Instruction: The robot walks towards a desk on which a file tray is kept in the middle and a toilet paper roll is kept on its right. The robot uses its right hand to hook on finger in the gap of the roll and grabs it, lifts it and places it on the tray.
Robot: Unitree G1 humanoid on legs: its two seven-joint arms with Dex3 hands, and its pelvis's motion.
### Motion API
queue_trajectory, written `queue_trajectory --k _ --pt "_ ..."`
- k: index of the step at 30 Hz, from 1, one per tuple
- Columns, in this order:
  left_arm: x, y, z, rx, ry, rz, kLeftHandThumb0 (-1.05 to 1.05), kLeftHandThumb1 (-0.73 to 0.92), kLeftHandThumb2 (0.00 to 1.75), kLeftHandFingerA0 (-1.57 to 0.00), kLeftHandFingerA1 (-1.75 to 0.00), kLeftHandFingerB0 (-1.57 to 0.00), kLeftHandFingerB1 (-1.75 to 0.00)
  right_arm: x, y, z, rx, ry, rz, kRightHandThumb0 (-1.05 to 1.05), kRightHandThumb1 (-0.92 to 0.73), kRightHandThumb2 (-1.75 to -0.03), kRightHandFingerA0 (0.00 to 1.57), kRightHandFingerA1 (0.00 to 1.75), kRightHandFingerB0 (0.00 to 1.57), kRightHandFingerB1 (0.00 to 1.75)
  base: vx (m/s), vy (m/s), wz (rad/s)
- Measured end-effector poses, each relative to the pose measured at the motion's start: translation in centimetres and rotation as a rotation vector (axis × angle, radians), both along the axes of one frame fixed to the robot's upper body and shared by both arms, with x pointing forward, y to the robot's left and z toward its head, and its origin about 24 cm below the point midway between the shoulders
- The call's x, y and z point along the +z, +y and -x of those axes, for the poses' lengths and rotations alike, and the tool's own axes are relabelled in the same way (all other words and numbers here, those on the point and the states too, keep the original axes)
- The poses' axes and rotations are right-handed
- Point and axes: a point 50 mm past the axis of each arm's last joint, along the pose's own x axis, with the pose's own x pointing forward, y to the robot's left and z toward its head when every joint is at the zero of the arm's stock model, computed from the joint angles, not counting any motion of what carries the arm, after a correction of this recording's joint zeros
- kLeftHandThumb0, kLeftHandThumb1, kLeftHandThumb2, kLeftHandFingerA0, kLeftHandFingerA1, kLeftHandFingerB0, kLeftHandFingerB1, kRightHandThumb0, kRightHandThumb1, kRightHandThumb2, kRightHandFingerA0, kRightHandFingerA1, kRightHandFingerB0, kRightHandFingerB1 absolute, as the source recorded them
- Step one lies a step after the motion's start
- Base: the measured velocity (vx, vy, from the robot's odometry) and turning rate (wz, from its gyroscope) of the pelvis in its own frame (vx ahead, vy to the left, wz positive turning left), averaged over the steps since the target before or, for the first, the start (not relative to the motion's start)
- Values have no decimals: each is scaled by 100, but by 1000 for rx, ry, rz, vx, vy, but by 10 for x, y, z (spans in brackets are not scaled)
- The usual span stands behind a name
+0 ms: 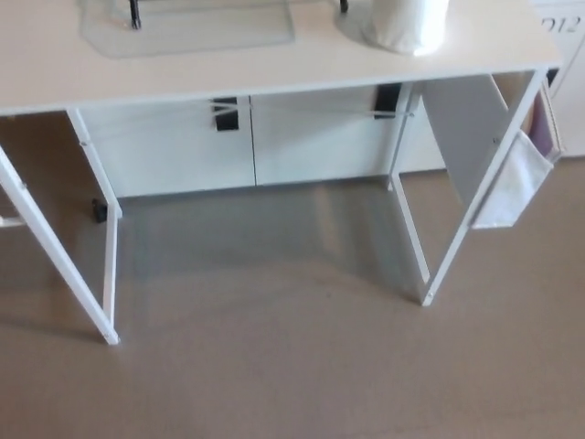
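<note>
The white surface [274, 69] fills the top of the head view, standing on thin white legs [87, 265] over a brown floor [292, 384]. The roll [409, 23] stands upright near its right end, cut off by the frame. The tray [187, 27] lies just to its left. Neither hand is in sight, so their state can't be told.

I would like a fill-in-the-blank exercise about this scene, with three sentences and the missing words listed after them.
1. The toilet paper roll stands on the ____ desk top.
2. In the picture, the roll stands to the ____ of the file tray.
3. A white pouch hangs at the desk's ____ side in the picture.

Missing words: white; right; right
</note>
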Motion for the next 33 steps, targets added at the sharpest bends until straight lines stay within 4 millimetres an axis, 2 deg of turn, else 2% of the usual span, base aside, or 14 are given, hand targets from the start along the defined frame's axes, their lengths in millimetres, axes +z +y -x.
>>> queue_trajectory --k 5,6,7,9,10,13,16,17,25,26,27,31,32,33 --pt "-1 -2 -1 -12 6 -2 -76 66 98 -33 -70 -17 -56 -1 1 2 -7 2 -3 -90 11 -98 7 92 0 90 192 -192 13" --pt "-1 -2 -1 -14 8 -1 -75 84 63 -32 -74 -18 -52 -1 1 3 -8 2 -3 -90 11 -98 7 92 0 90 232 -95 -14" --pt "-1 -2 -1 -14 8 -1 -75 84 63 -32 -74 -18 -52 -1 1 3 -8 2 -3 -90 11 -98 7 92 0 90 282 -50 -1" --pt "-1 -2 -1 -8 5 3 -77 65 93 -30 -72 -17 -58 -1 1 3 -9 2 -3 -90 11 -98 7 92 0 90 280 -8 -9" --pt "-1 -1 0 -3 3 4 -73 83 64 -30 -76 -16 -54 -1 1 3 -9 2 -3 -90 11 -98 7 92 0 90 278 20 -11" --pt "-1 0 1 9 -2 9 -77 66 96 -31 -71 -16 -57 -1 0 3 -10 3 -3 -90 11 -98 7 92 0 90 300 55 -14" --pt "-1 0 0 9 -2 9 -73 83 64 -31 -74 -17 -52 -2 0 5 -12 6 -3 -90 11 -98 7 92 0 90 387 170 0" --pt "-2 -2 -1 5 -4 17 -77 65 95 -32 -72 -17 -58 -2 1 4 -14 3 -4 -90 11 -98 7 92 0 90 490 188 -38" --pt "2 -1 -7 -3 -10 0 -76 65 97 -33 -70 -17 -56 -3 2 2 -12 -8 -10 -90 11 -98 7 92 0 90 392 110 -3" --pt "1 -1 -4 0 2 -1 -73 82 64 -32 -72 -18 -51 -3 2 3 -14 -5 -10 -90 11 -98 7 92 0 90 351 -6 10" --pt "-1 -1 -1 4 15 -1 -75 65 97 -31 -69 -16 -55 -3 2 4 -15 -3 -10 -90 11 -98 7 92 0 90 359 -55 25" --pt "-7 1 7 23 61 0 -76 65 97 -32 -71 -16 -57 -3 2 4 -17 -2 -10 -90 11 -98 7 92 0 90 353 -102 69" --pt "-8 0 8 25 68 4 -75 82 63 -32 -75 -19 -53 -3 2 3 -18 -5 -10 -90 11 -98 7 92 0 90 318 -102 9" --pt "-8 0 8 28 67 2 -75 81 64 -30 -75 -17 -53 -3 4 -1 -11 -16 -16 -90 11 -98 7 92 0 90 279 -108 106"
